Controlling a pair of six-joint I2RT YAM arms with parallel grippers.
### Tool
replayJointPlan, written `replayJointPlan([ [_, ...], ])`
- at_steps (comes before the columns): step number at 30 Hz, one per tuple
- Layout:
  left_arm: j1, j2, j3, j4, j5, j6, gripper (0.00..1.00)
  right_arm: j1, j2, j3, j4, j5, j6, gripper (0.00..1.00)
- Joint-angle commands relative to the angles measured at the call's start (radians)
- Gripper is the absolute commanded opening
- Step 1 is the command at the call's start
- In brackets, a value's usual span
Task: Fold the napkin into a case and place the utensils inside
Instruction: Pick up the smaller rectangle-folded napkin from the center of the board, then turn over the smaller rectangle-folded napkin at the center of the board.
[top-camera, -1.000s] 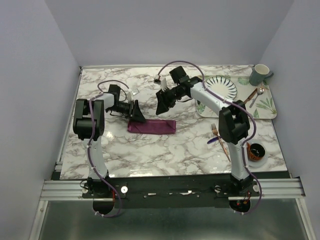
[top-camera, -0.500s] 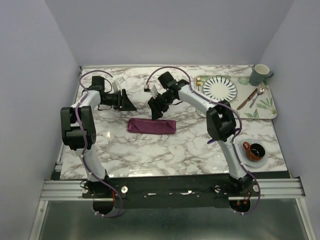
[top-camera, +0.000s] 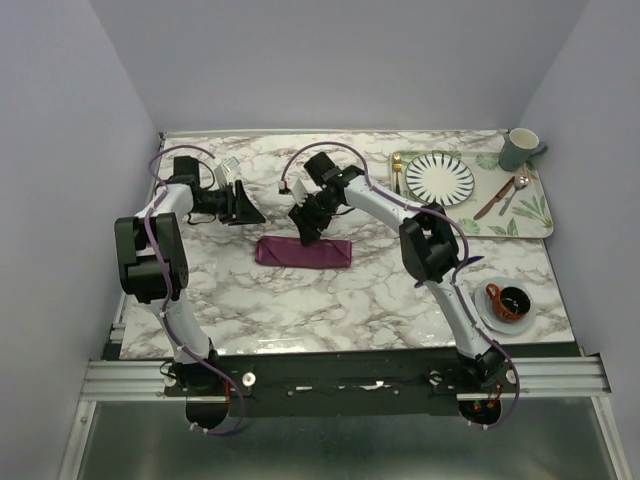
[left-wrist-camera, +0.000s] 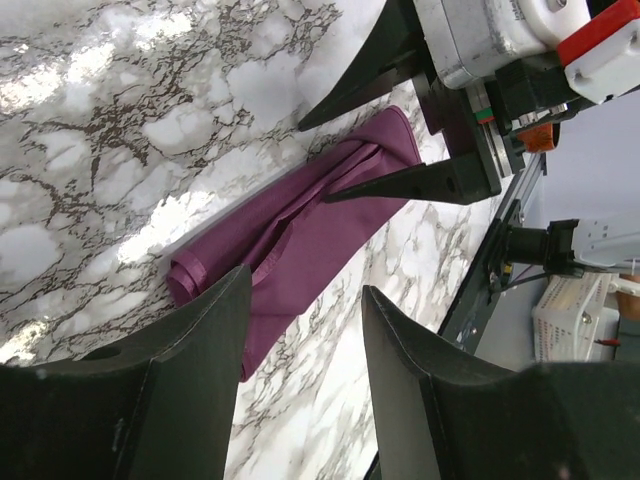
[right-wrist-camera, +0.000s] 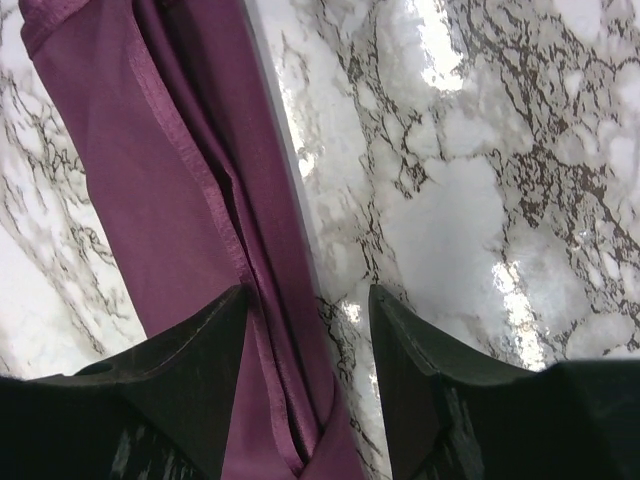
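Observation:
The napkin lies folded into a narrow plum-purple case on the marble table. In the left wrist view the case sits beyond my open left gripper, which hovers apart from it. In the top view the left gripper is up and to the left of the cloth. My right gripper hangs open just above the case's far edge. Its view shows the cloth's layered folds under the right gripper. Nothing is held. The fork on the table is hidden behind the right arm.
A leaf-patterned tray at the back right carries a striped plate, a gold utensil, a silver spoon and a brown utensil. A grey mug stands behind. A cup on a saucer sits front right.
The left arm swung back and left, away from the napkin. The right gripper moved left and down to the case's far edge. The right arm's elbow now covers the fork on the table.

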Motion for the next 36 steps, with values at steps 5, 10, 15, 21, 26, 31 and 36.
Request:
replayJointPlan([
  [5, 0.031, -0.043, -0.025, -0.001, -0.001, 0.021, 0.57, 0.013, 0.045, 0.018, -0.055, 0.051, -0.057, 0.45],
  [10, 0.04, -0.034, -0.016, -0.003, -0.002, 0.027, 0.57, 0.013, 0.036, 0.009, -0.066, 0.016, -0.072, 0.29],
  [15, 0.048, -0.027, -0.005, -0.01, -0.008, 0.031, 0.57, 0.013, 0.016, 0.007, -0.061, 0.005, -0.085, 0.01],
  [21, 0.056, -0.037, 0.009, -0.006, -0.033, 0.033, 0.63, 0.003, -0.061, -0.011, 0.015, 0.077, -0.106, 0.01],
  [26, 0.07, -0.041, 0.047, -0.003, -0.082, 0.047, 0.71, 0.0, -0.127, -0.037, 0.118, 0.192, -0.198, 0.0],
  [31, 0.093, -0.041, 0.084, -0.001, -0.105, 0.045, 0.99, 0.003, -0.171, -0.111, 0.257, 0.313, -0.299, 0.01],
  [36, 0.115, -0.043, 0.09, 0.008, -0.128, 0.036, 0.99, 0.02, -0.207, -0.229, 0.541, 0.484, -0.355, 0.01],
])
